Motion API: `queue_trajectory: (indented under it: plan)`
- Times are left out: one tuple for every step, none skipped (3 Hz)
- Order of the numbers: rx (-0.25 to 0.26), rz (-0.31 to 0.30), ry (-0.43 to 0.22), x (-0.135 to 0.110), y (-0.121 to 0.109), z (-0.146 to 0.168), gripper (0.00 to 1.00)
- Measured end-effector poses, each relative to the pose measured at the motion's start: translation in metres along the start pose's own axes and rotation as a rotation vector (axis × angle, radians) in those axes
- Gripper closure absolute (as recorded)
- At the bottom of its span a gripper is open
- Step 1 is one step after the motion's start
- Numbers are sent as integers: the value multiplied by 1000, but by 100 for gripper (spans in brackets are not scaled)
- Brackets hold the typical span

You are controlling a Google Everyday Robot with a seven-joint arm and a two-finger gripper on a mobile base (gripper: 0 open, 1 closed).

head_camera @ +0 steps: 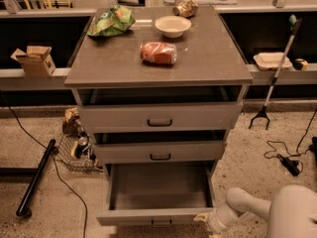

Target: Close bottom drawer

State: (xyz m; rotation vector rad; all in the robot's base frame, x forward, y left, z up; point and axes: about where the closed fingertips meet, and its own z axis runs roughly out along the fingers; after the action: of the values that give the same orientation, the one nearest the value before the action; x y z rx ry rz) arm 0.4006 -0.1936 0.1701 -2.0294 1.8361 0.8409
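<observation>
The grey cabinet [158,63] has three drawers. The bottom drawer [159,187] is pulled far out, showing a plain empty grey tray; its slim front panel [153,216] with a small dark handle sits at the lower frame edge. The middle drawer [159,150] and the top drawer [159,116] stand slightly open. My white arm comes in from the lower right, and my gripper [210,220] is at the right end of the bottom drawer's front panel, touching or very close to it.
On the cabinet top lie a red can [158,53], a white bowl [173,26], a green bag [111,21] and a crumpled item [185,8]. A wire basket [74,152], black pole [35,177] and cables lie left; a grabber stick [275,73] and cable right.
</observation>
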Motion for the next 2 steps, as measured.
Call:
queue_trajectory:
  plan:
    - [0, 0, 0, 0, 0, 0, 0]
    - [14, -20, -5, -1, -8, 1, 0]
